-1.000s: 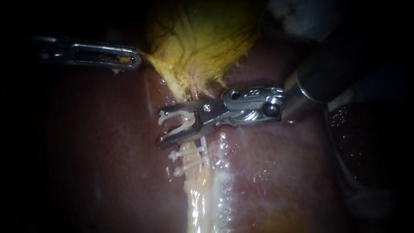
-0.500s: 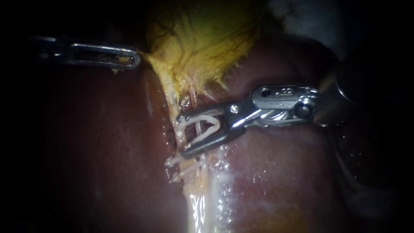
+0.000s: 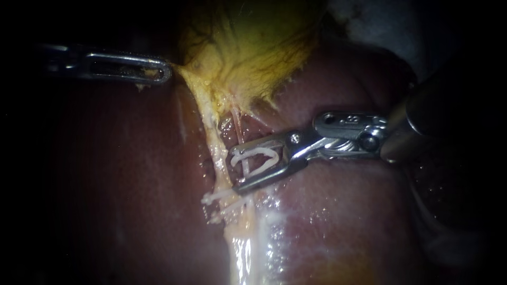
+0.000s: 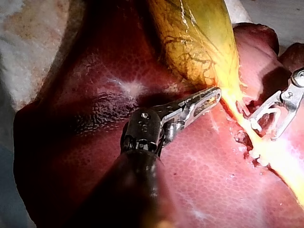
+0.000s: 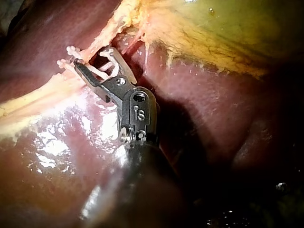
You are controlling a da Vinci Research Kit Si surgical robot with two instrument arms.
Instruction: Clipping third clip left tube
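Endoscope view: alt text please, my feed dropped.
The right instrument holds an open white clip in its jaws, in front of a thin tube just above two clips already in place. The left instrument grips the gallbladder's edge, over dark red liver.

Endoscope close over liver (image 3: 121, 174); wrist cameras oblique, near; all share tube (image 3: 217, 158).

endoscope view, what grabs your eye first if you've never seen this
The yellow gallbladder, top centre, glows against the dark red liver. Just below it the right instrument carries an open white clip in front of a thin tube, just above two clips already in place. The left instrument holds the gallbladder's edge at upper left.
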